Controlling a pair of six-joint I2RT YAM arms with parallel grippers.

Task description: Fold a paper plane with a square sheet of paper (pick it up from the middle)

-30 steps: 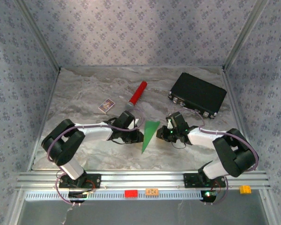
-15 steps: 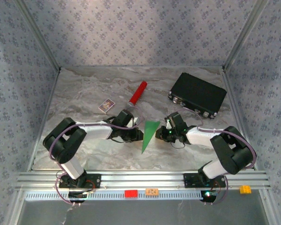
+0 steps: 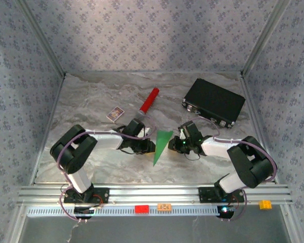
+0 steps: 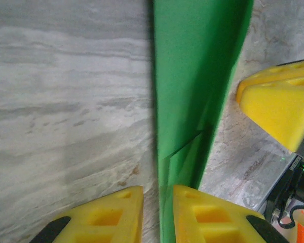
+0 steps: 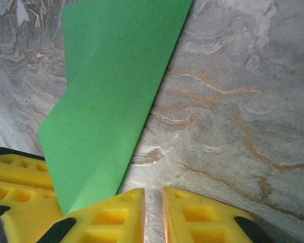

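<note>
The paper plane point(image 3: 161, 145), a long pointed shape of bright green paper, is being seen on the marble-look table point(image 3: 91, 96), approx. in the middle of the near half. Its wide end is being pointed toward the back wall and its tip toward the arm bases. It is being flanked by both claws, the left claw point(image 3: 151, 146) just beside its left edge and the right claw point(image 3: 175, 144) just beside its right edge. In the left wrist view the left claw point(image 4: 157, 195) is being shown almost closed, i.e. w/ only a narrow slit btw. the yellow fingers point(image 4: 207, 212). The paper's edge is being passed through this slit against one finger, but bare table is being seen on the other side, so nothing is being clamped. In the right wrist view the right claw point(image 5: 154, 197) is being shown w/ a similar thin slit and nothing inside; the paper point(image 5: 111, 91) is being met by the outer side of one finger, seemingly touching. Farther back, a red cylinder point(image 3: 150, 99), a small printed card point(image 3: 114, 114) and a black case point(image 3: 214, 103) are being seen well apart from the paper.
</note>
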